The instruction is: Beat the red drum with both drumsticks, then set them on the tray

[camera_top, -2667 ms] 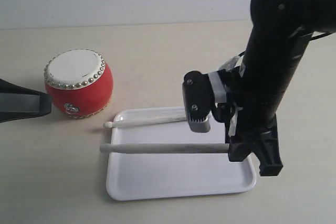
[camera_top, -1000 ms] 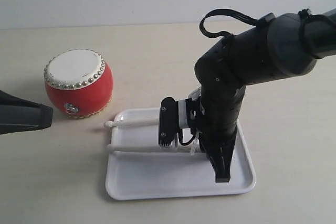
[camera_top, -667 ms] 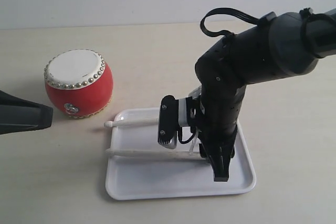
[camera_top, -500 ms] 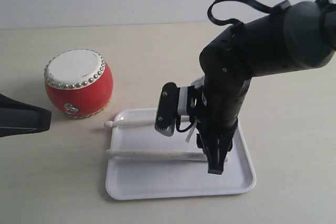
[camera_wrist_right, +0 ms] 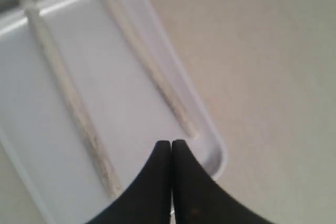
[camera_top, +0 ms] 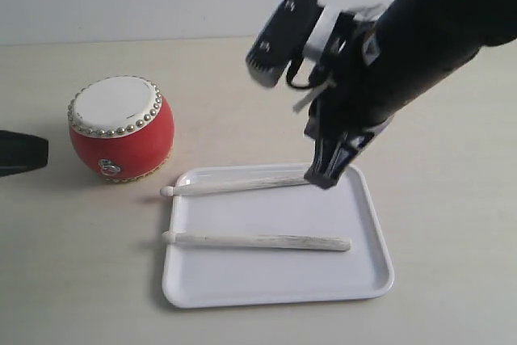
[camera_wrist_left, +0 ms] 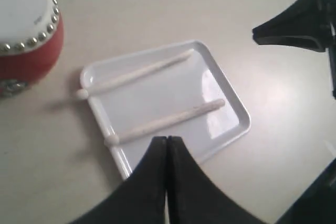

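You are at the last step: the far drumstick (camera_top: 234, 186) and the near drumstick (camera_top: 258, 241) both lie flat on the tray (camera_top: 275, 284), roughly parallel and well apart, each with its rounded head poking just over the rim on the side toward the red drum (camera_top: 121, 127). The drum stands upright on the tabletop (camera_top: 242, 78), near the tray's corner but not touching it. Your right pincer (camera_top: 323, 177) hangs above the tray's far edge, and its wrist view shows the two fingers pressed together with nothing between them. Your left pincer (camera_wrist_left: 167, 140) is likewise closed and empty, held off to the side, beyond the drum. Nothing here calls for another grasp. As a judgement, the next move is a clean retreat: take the right arm up and away without dipping toward the far stick or nudging the rim, since the sticks are round and would likely roll.
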Robot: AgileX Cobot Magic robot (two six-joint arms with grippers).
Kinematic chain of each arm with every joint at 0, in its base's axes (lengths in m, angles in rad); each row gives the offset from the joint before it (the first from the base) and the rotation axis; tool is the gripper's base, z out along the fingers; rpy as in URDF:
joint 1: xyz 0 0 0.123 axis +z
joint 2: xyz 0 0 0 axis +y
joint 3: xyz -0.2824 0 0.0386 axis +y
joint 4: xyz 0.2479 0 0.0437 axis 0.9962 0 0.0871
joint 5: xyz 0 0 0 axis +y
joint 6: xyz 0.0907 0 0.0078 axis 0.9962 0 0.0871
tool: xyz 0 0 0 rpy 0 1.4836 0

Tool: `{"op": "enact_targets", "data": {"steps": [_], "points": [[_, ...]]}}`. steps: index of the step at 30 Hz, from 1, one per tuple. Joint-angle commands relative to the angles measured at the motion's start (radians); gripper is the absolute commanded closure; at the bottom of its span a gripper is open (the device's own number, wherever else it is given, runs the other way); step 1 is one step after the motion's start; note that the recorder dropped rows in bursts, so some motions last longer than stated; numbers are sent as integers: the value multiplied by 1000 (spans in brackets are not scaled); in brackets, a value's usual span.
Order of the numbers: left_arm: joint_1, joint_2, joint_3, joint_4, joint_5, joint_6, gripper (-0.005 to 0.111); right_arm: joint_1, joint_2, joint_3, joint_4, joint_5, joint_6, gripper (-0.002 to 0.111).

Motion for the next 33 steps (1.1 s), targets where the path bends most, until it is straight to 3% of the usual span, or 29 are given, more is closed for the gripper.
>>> {"op": "enact_targets", "data": {"steps": [1,11,14,24,33], "points": [[0,-81,1,4,-99,8,107,-86,-134,2,73,-101,6,108],[0,-255,89,57,-325,30,107,-184,-315,2,153,-263,1,108],[0,-263,91,117,-317,32,107,-184,-323,2,160,-283,8,108],[0,-263,91,121,-317,32,107,-184,-323,2,292,-285,15,108],[0,-263,91,121,-317,34,107,-184,-323,2,293,-285,15,108]]}}
